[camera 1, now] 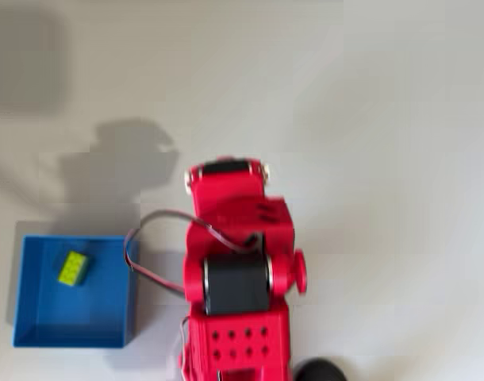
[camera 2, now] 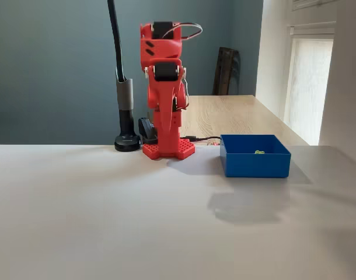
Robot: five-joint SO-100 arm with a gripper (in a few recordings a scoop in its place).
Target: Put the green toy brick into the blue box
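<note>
The green toy brick (camera 1: 73, 268) lies studs-up inside the blue box (camera 1: 75, 340), near its upper left corner in the overhead view. In the fixed view just a sliver of the brick (camera 2: 259, 152) peeks above the wall of the box (camera 2: 254, 164). The red arm is folded upright over its base, to the right of the box in the overhead view. Its gripper (camera 2: 166, 131) hangs pointing down in front of the base, well away from the box. The fingers look closed together with nothing between them.
A black pole on a round foot (camera 2: 126, 116) stands beside the arm's base (camera 2: 168, 150). Cables (camera 1: 151, 266) loop between the base and the box. A wooden tabletop (camera 2: 236, 114) lies behind. The white table (camera 2: 108, 221) stretches toward the camera.
</note>
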